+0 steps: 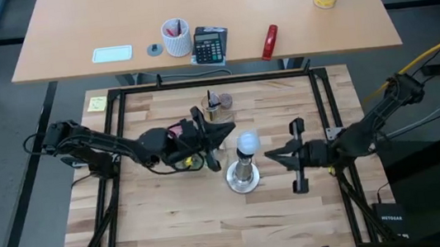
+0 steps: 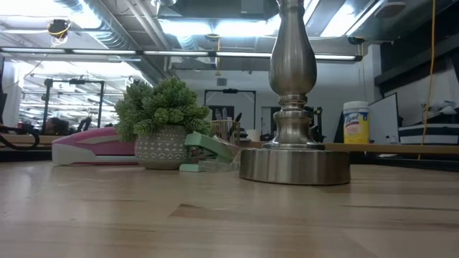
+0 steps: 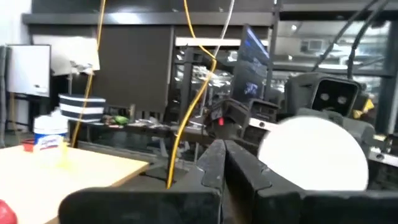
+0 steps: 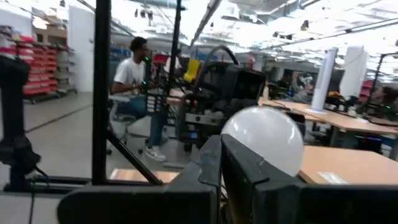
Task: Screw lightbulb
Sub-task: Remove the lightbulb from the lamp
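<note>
Closest to the low camera you've got the stand (image 2: pixel 294 154), round silver base flat on the table (image 1: pixel 174 228), column running out of frame.

From above, the lightbulb (image 1: pixel 246 144) already sits on top of that stand, upright in the socket. Can't tell how far it's threaded.

Left gripper (image 1: pixel 225 131) is just beside the bulb on its left, jaws fully closed, empty. Right gripper (image 1: pixel 272 156) is just beside it on the right, jaws also shut, gripping nothing. Both wrist views show closed fingers with the white globe right past the tips, no contact visible.

My read: bulb is seated, so you're either about to twist or already finishing. Your next move needs both grippers kept shut and brought in on the globe from either side, to turn it between the closed fingers. The base may spin.

Containers: small glass jar (image 1: pixel 219 104) behind the left gripper holds something dark, can't identify. White cup (image 1: pixel 176 37) on the far desk holds pens. Patterned pot (image 2: pixel 160 147) holds a green plant.
</note>
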`<state>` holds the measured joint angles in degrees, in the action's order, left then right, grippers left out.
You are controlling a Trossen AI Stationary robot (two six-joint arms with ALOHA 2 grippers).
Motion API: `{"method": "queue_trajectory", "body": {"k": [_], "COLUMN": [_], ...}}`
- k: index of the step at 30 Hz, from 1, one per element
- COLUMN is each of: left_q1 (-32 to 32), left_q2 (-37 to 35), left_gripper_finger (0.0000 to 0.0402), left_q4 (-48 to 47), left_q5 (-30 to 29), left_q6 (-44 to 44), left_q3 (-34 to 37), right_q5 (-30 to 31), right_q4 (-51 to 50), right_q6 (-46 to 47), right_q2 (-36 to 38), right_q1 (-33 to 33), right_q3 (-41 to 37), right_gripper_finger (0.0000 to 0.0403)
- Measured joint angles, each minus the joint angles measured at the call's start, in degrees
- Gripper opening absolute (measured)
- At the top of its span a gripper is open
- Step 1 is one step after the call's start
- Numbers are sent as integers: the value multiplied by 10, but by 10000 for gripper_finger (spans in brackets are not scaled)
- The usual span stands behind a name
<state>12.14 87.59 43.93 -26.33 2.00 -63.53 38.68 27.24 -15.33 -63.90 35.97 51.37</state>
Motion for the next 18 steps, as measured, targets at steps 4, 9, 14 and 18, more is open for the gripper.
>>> {"method": "queue_trajectory", "body": {"k": [4, 9, 14, 18], "left_q1": [6, 19, 29, 34], "left_q2": [0, 0, 0, 0], "left_gripper_finger": [1, 1, 1, 1], "left_q4": [-15, -14, -14, -14], "left_q5": [18, 18, 11, 11], "left_q6": [-4, 2, 14, 14], "left_q3": [0, 0, 0, 0], "right_q5": [23, 21, 17, 21], "right_q4": [6, 11, 13, 13], "right_q6": [-2, -1, 3, 3], "right_q2": [-13, -20, -20, -20], "right_q1": [-8, -33, -45, -44], "right_q3": [0, 0, 0, 0], "right_gripper_finger": [17, 17, 17, 17]}}
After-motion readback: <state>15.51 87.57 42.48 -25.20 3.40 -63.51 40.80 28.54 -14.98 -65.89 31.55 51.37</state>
